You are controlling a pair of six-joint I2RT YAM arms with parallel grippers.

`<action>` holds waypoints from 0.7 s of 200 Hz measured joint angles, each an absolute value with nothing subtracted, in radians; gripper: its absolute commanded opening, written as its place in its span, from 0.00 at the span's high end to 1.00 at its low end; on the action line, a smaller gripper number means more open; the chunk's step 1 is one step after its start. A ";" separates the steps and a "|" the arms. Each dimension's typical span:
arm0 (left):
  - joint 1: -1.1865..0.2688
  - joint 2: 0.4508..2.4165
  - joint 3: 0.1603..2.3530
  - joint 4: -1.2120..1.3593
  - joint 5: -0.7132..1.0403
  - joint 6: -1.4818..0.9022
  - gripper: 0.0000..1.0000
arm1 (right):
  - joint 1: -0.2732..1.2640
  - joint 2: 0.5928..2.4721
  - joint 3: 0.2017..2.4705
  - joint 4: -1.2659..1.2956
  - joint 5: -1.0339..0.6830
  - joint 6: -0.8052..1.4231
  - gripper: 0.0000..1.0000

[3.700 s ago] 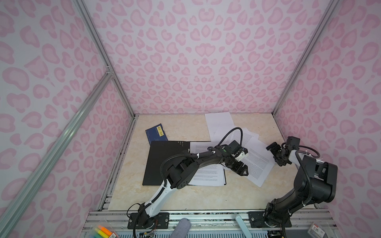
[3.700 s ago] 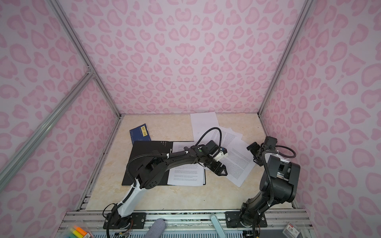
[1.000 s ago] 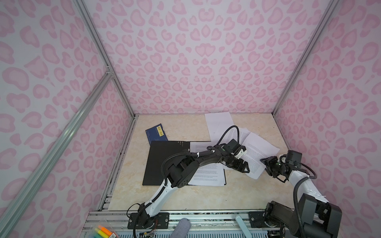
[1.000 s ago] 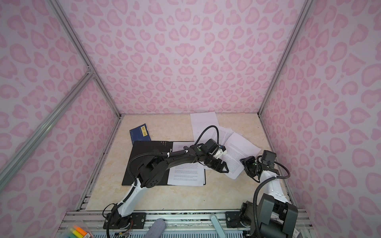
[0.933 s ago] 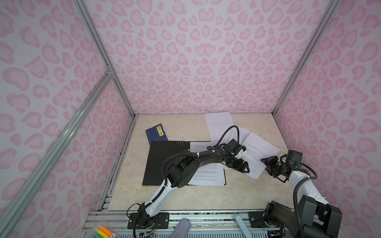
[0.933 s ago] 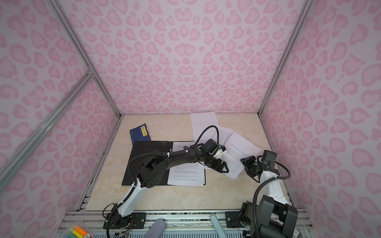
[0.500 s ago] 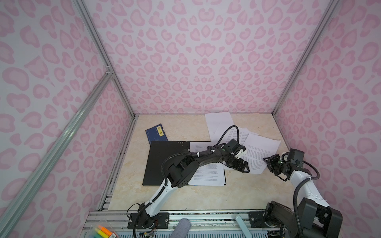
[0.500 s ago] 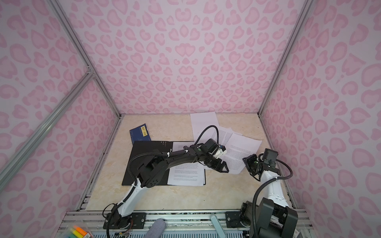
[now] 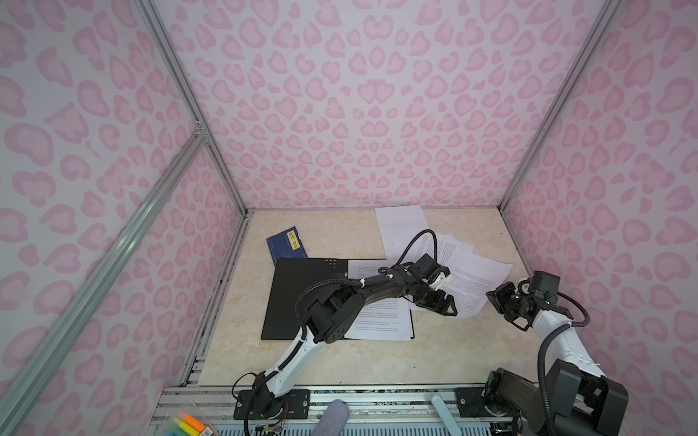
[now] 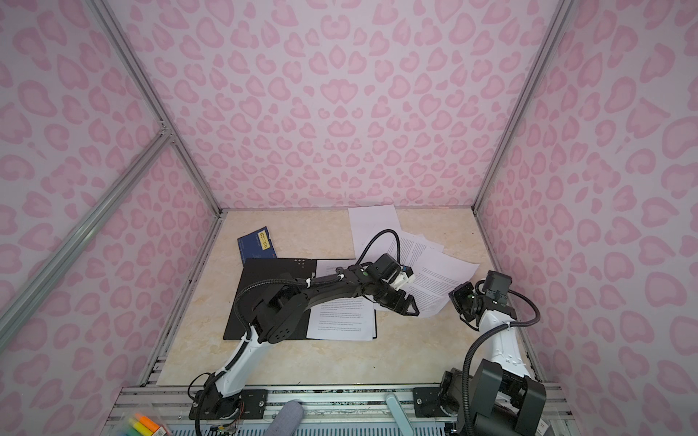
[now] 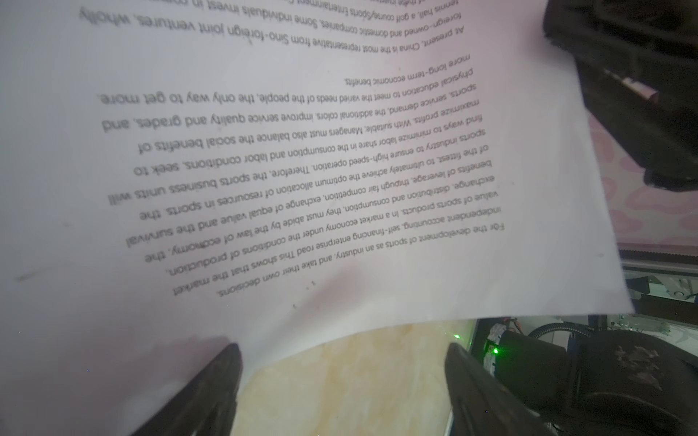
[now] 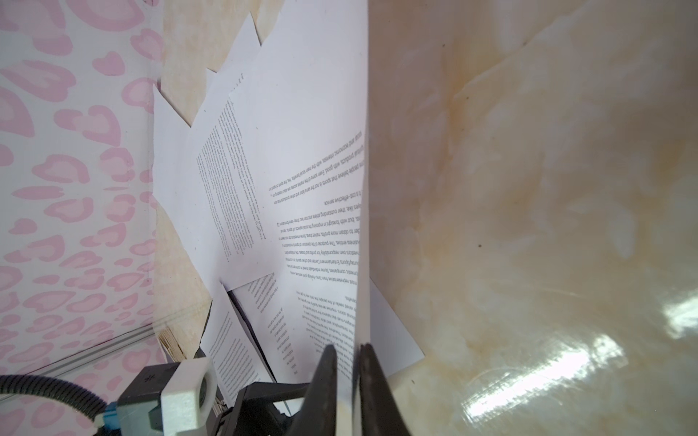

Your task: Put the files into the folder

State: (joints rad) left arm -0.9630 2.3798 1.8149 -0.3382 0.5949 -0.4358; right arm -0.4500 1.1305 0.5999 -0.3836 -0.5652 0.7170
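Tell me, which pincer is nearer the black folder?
The left. The left pincer is open just right of the folder; the right pincer pinches a sheet farther right.

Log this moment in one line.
right end effector: shut on lifted sheet | left end effector: open | folder: open, filed sheet on it

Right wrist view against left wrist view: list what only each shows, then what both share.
Only right wrist: the right gripper seen from behind, jaws pinching the sheet's edge, and more sheets lying beyond it. Only left wrist: the left gripper with jaws standing open at that sheet's edge. Both: the printed sheet and the beige table.
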 measured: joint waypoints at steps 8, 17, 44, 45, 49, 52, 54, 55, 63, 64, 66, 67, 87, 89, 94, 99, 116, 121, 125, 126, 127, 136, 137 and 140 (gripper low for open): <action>-0.963 2.379 1.814 -0.338 0.595 -0.436 0.14 | -0.451 1.131 0.600 -0.387 -0.565 0.714 0.95; -0.963 2.379 1.815 -0.338 0.595 -0.436 0.14 | -0.452 1.132 0.600 -0.388 -0.565 0.714 0.98; -0.963 2.376 1.820 -0.338 0.594 -0.436 0.14 | -0.451 1.132 0.600 -0.391 -0.566 0.709 1.00; -0.963 2.376 1.820 -0.339 0.594 -0.436 0.14 | -0.451 1.132 0.600 -0.391 -0.566 0.709 1.00; -0.963 2.376 1.822 -0.339 0.594 -0.437 0.14 | -0.451 1.132 0.600 -0.391 -0.566 0.706 1.00; -0.963 2.376 1.822 -0.340 0.594 -0.436 0.14 | -0.451 1.132 0.600 -0.392 -0.566 0.704 1.00; -0.963 2.376 1.822 -0.341 0.593 -0.436 0.14 | -0.451 1.132 0.600 -0.392 -0.567 0.704 1.00; -0.963 2.376 1.823 -0.341 0.593 -0.436 0.14 | -0.451 1.132 0.600 -0.392 -0.567 0.703 1.00; -0.963 2.376 1.825 -0.343 0.593 -0.436 0.14 | -0.451 1.131 0.600 -0.394 -0.570 0.703 1.00; -0.963 2.376 1.826 -0.344 0.593 -0.436 0.14 | -0.451 1.131 0.600 -0.394 -0.570 0.702 1.00; -0.963 2.376 1.826 -0.345 0.593 -0.436 0.14 | -0.451 1.131 0.600 -0.394 -0.570 0.702 1.00; -0.963 2.376 1.827 -0.345 0.593 -0.436 0.14 | -0.451 1.130 0.600 -0.394 -0.570 0.702 1.00; -0.965 2.375 1.837 -0.359 0.585 -0.435 0.14 | -0.451 1.114 0.600 -0.398 -0.577 0.696 1.00; -0.965 2.374 1.838 -0.361 0.583 -0.434 0.14 | -0.451 1.112 0.600 -0.399 -0.577 0.695 1.00; -0.966 2.372 1.843 -0.369 0.574 -0.425 0.14 | -0.451 1.107 0.600 -0.402 -0.579 0.694 1.00; -0.966 2.370 1.846 -0.381 0.565 -0.422 0.13 | -0.451 1.104 0.600 -0.405 -0.580 0.692 1.00; -0.964 2.362 1.859 -0.422 0.529 -0.420 0.12 | -0.450 1.090 0.604 -0.417 -0.584 0.684 1.00; -0.964 2.361 1.867 -0.436 0.512 -0.418 0.12 | -0.451 1.086 0.606 -0.416 -0.584 0.682 1.00; -0.963 2.361 1.876 -0.447 0.502 -0.416 0.12 | -0.451 1.082 0.608 -0.416 -0.584 0.677 1.00; -0.963 2.361 1.876 -0.447 0.502 -0.416 0.12 | -0.451 1.082 0.609 -0.416 -0.584 0.675 1.00; -0.963 2.361 1.880 -0.451 0.499 -0.416 0.12 | -0.451 1.081 0.610 -0.417 -0.584 0.676 1.00; -0.963 2.361 1.903 -0.480 0.489 -0.408 0.11 | -0.451 1.076 0.612 -0.415 -0.585 0.672 1.00; -0.963 2.361 1.910 -0.487 0.487 -0.406 0.11 | -0.451 1.075 0.612 -0.414 -0.585 0.672 1.00; -0.963 2.361 1.920 -0.494 0.485 -0.404 0.11 | -0.451 1.073 0.612 -0.413 -0.587 0.671 1.00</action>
